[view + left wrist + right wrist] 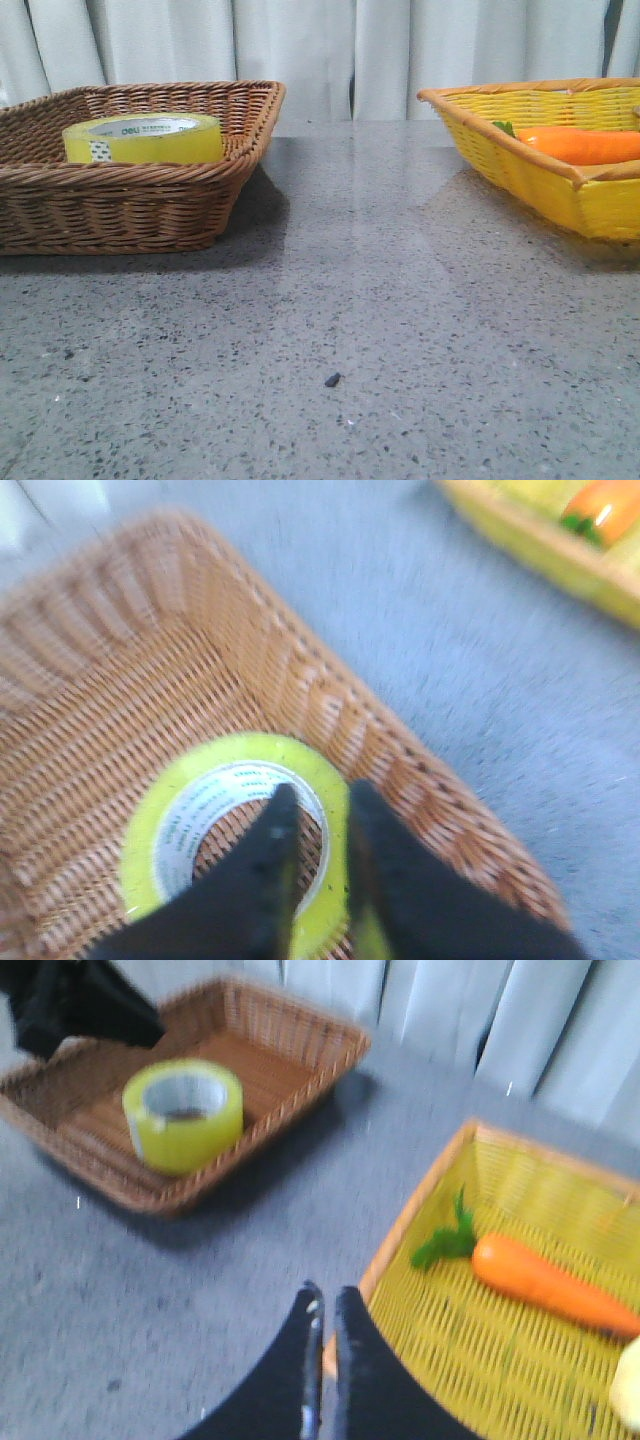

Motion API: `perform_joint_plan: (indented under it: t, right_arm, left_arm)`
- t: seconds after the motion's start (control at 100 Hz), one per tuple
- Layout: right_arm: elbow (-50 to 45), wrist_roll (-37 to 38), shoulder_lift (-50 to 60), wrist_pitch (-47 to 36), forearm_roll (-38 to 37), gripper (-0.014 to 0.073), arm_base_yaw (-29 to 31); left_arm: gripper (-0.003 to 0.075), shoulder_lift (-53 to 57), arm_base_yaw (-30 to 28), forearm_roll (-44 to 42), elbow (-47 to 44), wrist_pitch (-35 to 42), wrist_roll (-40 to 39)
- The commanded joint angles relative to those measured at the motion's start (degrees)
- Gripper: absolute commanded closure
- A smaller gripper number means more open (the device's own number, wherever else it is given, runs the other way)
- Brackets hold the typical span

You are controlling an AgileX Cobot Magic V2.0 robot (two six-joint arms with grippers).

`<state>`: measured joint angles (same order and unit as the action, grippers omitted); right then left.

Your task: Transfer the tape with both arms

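The glossy yellow tape roll (pixel 143 138) lies flat in the brown wicker basket (pixel 120 205) near the table's (pixel 340 330) far left corner. My left tool (pixel 318 805) hangs just over its rim, fingers nearly together, grasping nothing. My right tool (pixel 325 1305) is clenched empty beside the yellow woven basket (pixel 500 1360) holding an orange carrot toy (pixel 545 1280).

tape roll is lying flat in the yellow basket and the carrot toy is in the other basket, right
Not quite. The tape lies flat in the brown wicker basket, as the front view shows. The carrot toy is the one in the yellow basket. The two are in separate baskets, as you said.
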<state>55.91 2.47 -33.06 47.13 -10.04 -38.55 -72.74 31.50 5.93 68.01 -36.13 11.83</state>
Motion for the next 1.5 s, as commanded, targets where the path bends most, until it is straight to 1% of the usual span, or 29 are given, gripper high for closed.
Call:
perform_joint_plan:
  t: [0.0,0.24,0.34,0.44,0.57,0.76,0.95,1.07,1.15,1.22,1.49]
  right_arm:
    - [-0.85,0.53,2.87,-9.67,-3.12,0.0668,0.19]
    - [-9.30,0.53,11.06,-20.77,-8.18,0.0668,0.19]
    - [-12.71,0.53,12.97,-23.95,-8.25,0.0668,0.19]
    - [-16.03,0.63,14.64,-26.95,-8.25,0.0668,0.19]
    - [-20.74,0.63,17.16,-32.57,-8.25,0.0668,0.19]
    - [-28.51,0.63,20.79,-37.53,-8.25,0.0668,0.19]
    - [-34.16,0.63,25.07,-38.40,-8.77,0.0668,0.19]
    - [-35.98,0.63,27.88,-38.40,-10.03,0.0668,0.42]
    - [-36.36,0.63,29.30,-36.67,-11.99,0.0668,0.40]
    - [-36.36,0.63,29.92,-35.32,-12.01,0.0668,0.40]
    - [-36.36,0.63,29.92,-35.34,-12.01,0.0668,0.40]
  left_arm:
    - [0.0741,6.43,1.06,1.08,-0.71,3.33,-0.47]
    - [0.0741,23.44,1.40,2.87,-14.61,11.84,-0.47]
    - [0.0741,30.78,1.40,3.35,-20.58,14.96,-0.47]
    - [0.0741,38.88,1.40,5.59,-26.50,17.63,-0.47]
    - [0.0741,48.47,1.40,7.73,-33.58,18.21,-0.47]
    - [0.0741,62.39,1.40,8.37,-42.58,18.21,-0.47]
    - [0.0741,74.98,1.40,8.43,-49.05,18.42,-0.47]
    - [0.0741,73.67,1.40,8.55,-50.50,18.36,-0.47]
    - [0.0741,73.78,1.40,8.55,-50.84,18.36,-0.47]
    - [0.0741,73.78,1.40,8.55,-50.84,18.49,-0.47]
    - [0.0741,73.78,1.40,8.55,-50.88,18.49,-0.47]
